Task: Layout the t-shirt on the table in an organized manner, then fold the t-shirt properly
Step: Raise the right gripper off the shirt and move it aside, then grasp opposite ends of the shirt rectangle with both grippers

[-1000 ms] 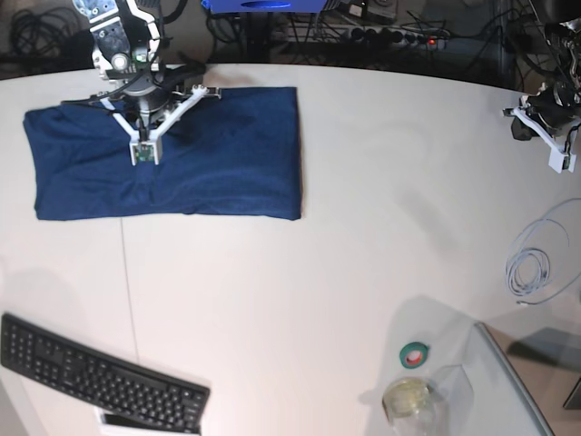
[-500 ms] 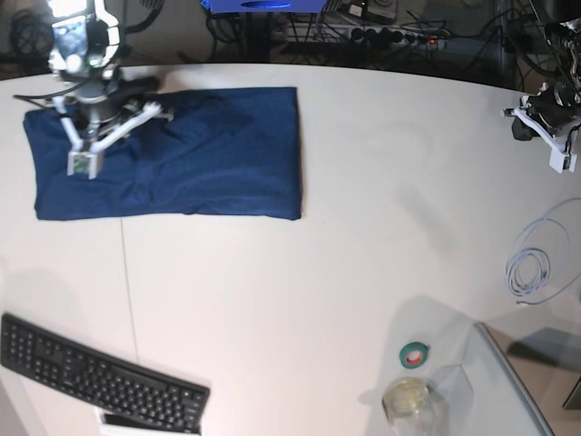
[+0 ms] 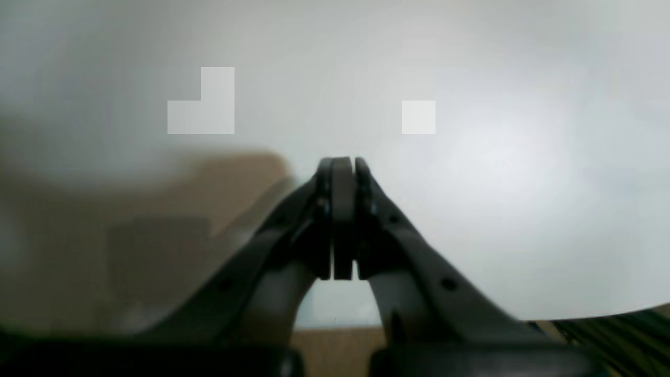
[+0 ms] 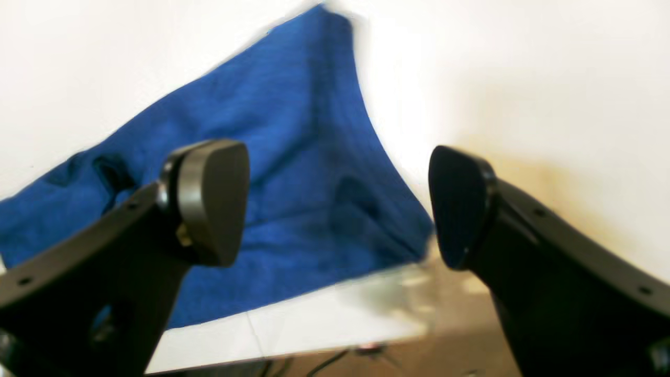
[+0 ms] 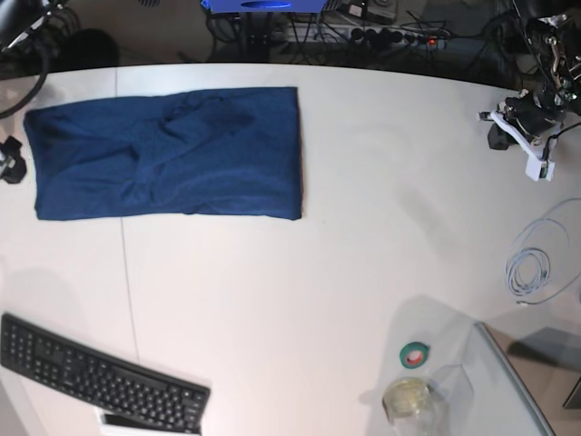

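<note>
Broadly, the white table point(image 5: 363, 209) is seen to carry the navy t-shirt point(image 5: 168, 153), which is laid at its far corner on the right arm's side as a wide rectangle already folded along its length. A crosswise fold is judged to be the step in hand, so a short end would need to be gripped and carried over the other. Soft creases are seen near the rectangle's upper middle, though the edges are fairly straight. In its wrist view the right gripper point(image 4: 335, 209) is spread wide with nothing held, above the cloth's corner. The left gripper point(image 3: 343, 220) is pressed fully closed, empty, well apart from the shirt.
</note>
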You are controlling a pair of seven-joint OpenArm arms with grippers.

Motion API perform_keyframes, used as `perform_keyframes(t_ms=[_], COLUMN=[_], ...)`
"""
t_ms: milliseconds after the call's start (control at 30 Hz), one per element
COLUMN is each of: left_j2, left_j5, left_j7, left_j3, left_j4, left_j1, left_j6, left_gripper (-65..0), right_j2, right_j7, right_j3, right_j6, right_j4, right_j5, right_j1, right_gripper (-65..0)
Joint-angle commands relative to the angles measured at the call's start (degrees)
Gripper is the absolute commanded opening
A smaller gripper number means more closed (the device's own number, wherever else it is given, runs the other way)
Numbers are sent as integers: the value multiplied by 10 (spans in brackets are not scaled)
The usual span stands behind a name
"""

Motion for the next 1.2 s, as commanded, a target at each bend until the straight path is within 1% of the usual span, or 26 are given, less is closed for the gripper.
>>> perform_keyframes(t_ms=[0,67,133,167,233,300,333,400,467,533,667,767,833,967,1000,1067,1100,1167], left_j2=[-9,-7,-6,1,14,22,30,49,71,88,99,104,106,109,116,130,133,139], left_j5=[-4,-4,-4,-4,-2,29,48,88,126,151,161,162,162,159,159,162,162,162], left_j7=[-8,-9,-10,-18,-58,-106,-127,-162,-183,-188,-204,-216,-217,-217,-217,-217,-217,-217], left_j3=[3,23,53,76,123,166,185,208,212,211,219,256,286,338,343,348,351,360], left_j4=[9,13,21,32,59,80,85,86,77,66,39,30,27,19,14,7,4,0], left_j1=[-2,-2,-3,-3,5,31,36,46,52,48,38,30,28,5,0,-17,-23,-35], left_j6=[-1,-1,-1,-1,1,2,2,2,2,2,2,2,2,3,3,15,24,29], left_gripper=[-650,-650,-650,-650,-650,-650,-650,-650,-650,-650,-650,-650,-650,-650,-650,-650,-650,-650], right_j2=[9,11,16,29,56,72,76,78,78,78,78,74,73,53,50,49,48,38], right_j7=[6,10,31,37,38,41,41,46,70,90,90,90,76,41,40,37,35,25], right_j3=[5,5,4,4,7,10,10,10,10,7,6,6,6,6,6,6,6,5], right_j6=[4,7,8,9,13,44,62,83,85,88,90,93,93,93,93,93,93,93], right_j4=[19,18,-12,-40,-105,-159,-180,-216,-243,-266,-298,-318,-330,-333,-333,-333,-333,-332], right_j5=[6,6,6,8,11,17,22,26,24,24,26,26,26,26,26,26,26,26], right_j1=[-5,-16,-14,-7,5,12,12,11,13,14,20,22,22,22,22,22,22,27], right_gripper=[-149,-144,-143,-143,-143,-143,-143,-144,-144,-144,-144,-144,-144,-147,-147,-147,-147,-147])
